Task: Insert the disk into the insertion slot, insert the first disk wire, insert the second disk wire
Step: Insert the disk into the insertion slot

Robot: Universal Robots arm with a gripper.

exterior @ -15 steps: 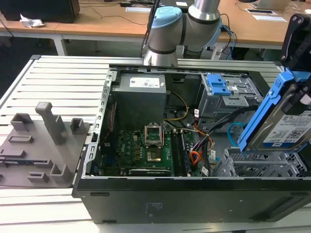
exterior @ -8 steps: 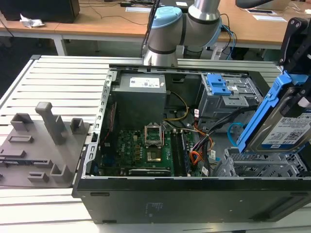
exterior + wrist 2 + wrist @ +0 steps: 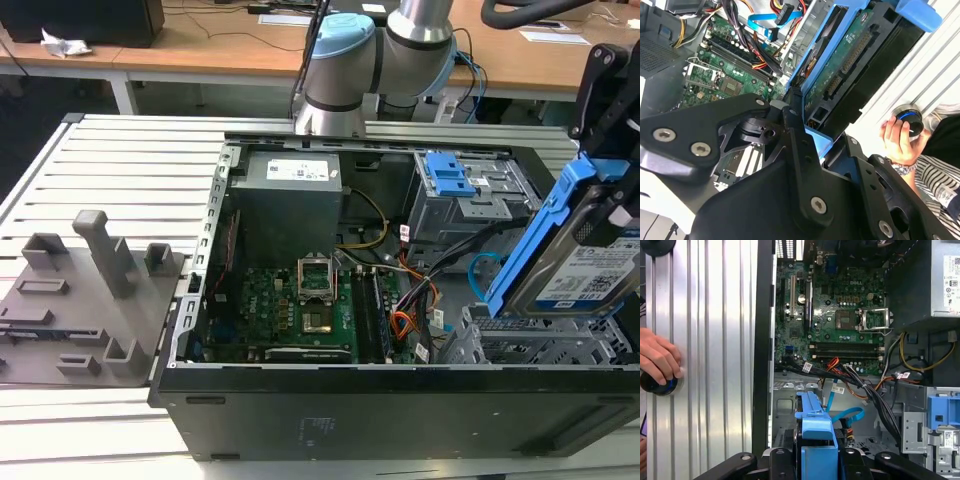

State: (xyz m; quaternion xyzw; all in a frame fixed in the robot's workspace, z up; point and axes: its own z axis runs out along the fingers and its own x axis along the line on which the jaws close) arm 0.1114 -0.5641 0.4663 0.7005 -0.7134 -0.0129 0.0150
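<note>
Slatted alu bench (image 3: 110, 170), open PC case (image 3: 400, 400) on it. Disk (image 3: 590, 265) hangs upright at 3 o'clock in the exterior view, just above the insertion slot (image 3: 530, 345) at 5. Imo it needs keeping level, squared w/ the slot mouth, eased in slow. Gripper (image 3: 815, 462) is clamped on its blue carrier.

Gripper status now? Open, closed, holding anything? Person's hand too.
Gripper: closed on the disk, upright above the drive cage.
Person's hand: on a round black button.

The end effector (image 3: 612, 150), at the exterior view's right, grips the disk (image 3: 590, 272)
</note>
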